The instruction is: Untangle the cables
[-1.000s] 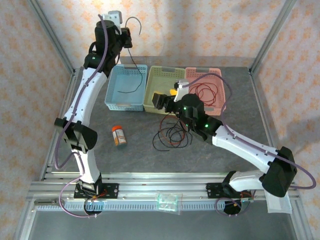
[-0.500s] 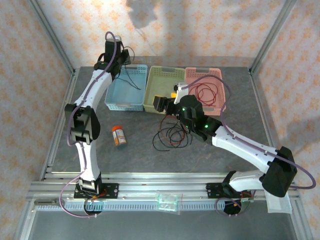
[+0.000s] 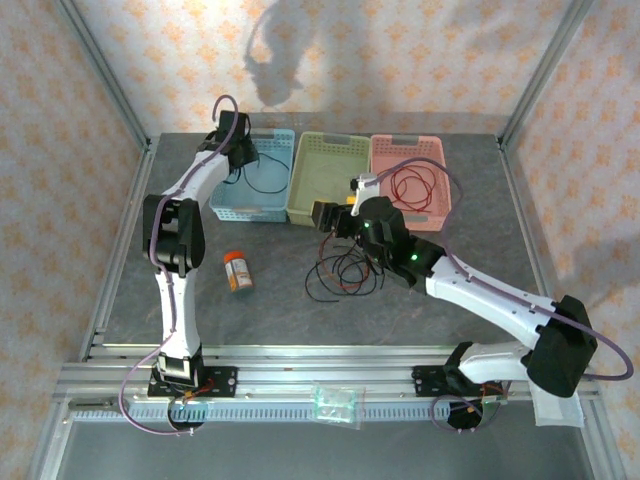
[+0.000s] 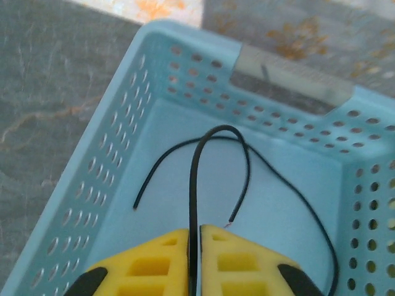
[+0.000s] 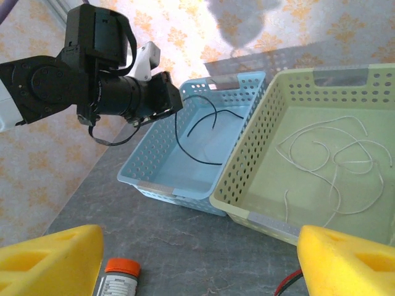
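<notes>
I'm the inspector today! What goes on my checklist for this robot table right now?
Surface: grey table, three baskets at the back.
Job's things: black cable dangling into the blue basket; whitish cables in the green basket; red cables in the pink basket; black-and-red tangle on the table.
Clutter: orange-capped bottle; clear bag on the front rail.
Grippers: left gripper shut on the black cable; right gripper open, empty.
Cables: purple hoses along both arms.
Surroundings: patterned walls, metal frame.
</notes>
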